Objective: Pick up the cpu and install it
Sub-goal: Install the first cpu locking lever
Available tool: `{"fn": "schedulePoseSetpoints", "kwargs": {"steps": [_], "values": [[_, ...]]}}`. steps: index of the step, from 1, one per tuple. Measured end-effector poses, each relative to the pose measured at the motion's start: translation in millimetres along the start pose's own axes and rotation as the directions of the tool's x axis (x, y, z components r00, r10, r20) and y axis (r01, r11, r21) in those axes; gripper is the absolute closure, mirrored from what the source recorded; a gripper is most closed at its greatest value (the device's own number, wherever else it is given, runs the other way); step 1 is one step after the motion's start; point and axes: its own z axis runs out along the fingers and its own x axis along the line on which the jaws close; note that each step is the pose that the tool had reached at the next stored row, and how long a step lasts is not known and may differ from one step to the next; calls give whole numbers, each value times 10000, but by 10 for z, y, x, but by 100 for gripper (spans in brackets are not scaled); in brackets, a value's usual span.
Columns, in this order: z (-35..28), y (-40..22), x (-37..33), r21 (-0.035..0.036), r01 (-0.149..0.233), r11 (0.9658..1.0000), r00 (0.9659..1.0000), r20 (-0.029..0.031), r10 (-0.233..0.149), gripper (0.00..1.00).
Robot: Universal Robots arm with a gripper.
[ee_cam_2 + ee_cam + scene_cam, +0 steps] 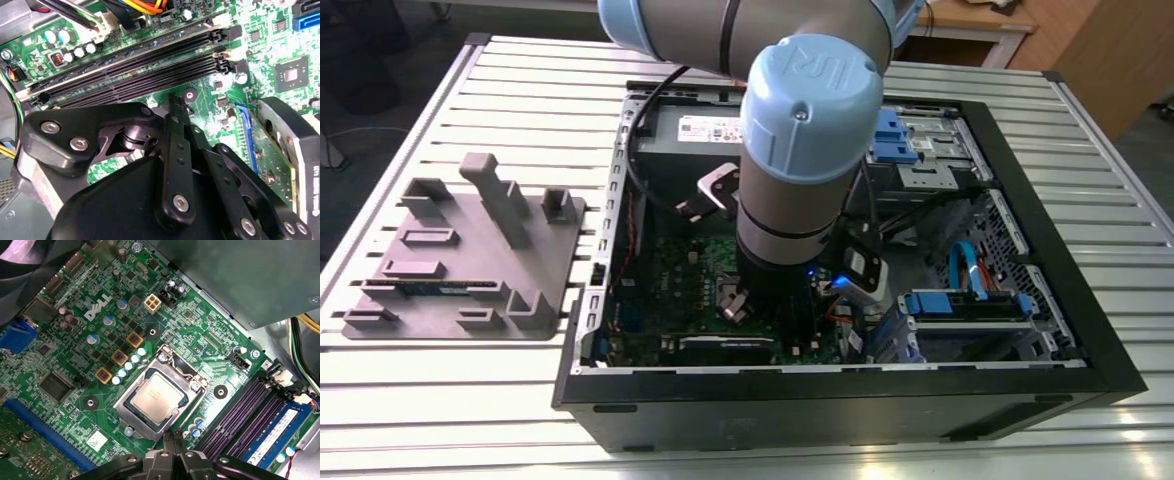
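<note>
The jaws are closed tip to tip with nothing seen between them, so they look empty in both wrist views. Just ahead of their tips lies the cpu [156, 397], flat in its socket with the metal frame [172, 361] around it. It is square, so it has no long axis to line up with. The tips hang by the socket's near edge; whether they touch it I cannot tell. Memory slots [235, 410] run beside the socket on the board [65, 365]. In the exterior view the arm [807, 150] reaches down into the open case [854, 385] — which stands on the slatted counter [454, 400].

Arm [803, 140] in open PC case [854, 415]
</note>
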Motion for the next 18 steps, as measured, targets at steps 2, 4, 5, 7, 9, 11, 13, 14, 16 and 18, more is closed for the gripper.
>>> {"fn": "schedulePoseSetpoints", "kwargs": {"steps": [2,4,5,7,9,11,13,14,16,18], "values": [[-7,0,0,-1,0,10000,10000,2,0,90],[-34,3,-1,-7,-3,10000,10000,6,3,90],[-57,4,-3,-7,-4,10000,10000,8,4,90],[-108,4,-6,-1,-2,10000,10000,2,2,90],[-160,5,-11,-1,0,10000,10000,2,0,90],[-206,7,-14,0,-1,10000,10000,1,1,90],[-234,8,-16,1,0,10000,10000,-1,0,90],[-233,8,-17,0,0,10000,10000,2,0,90],[-234,8,-16,1,0,10000,10000,1,0,90],[-232,9,-16,2,1,10000,10000,0,-1,90]]}}
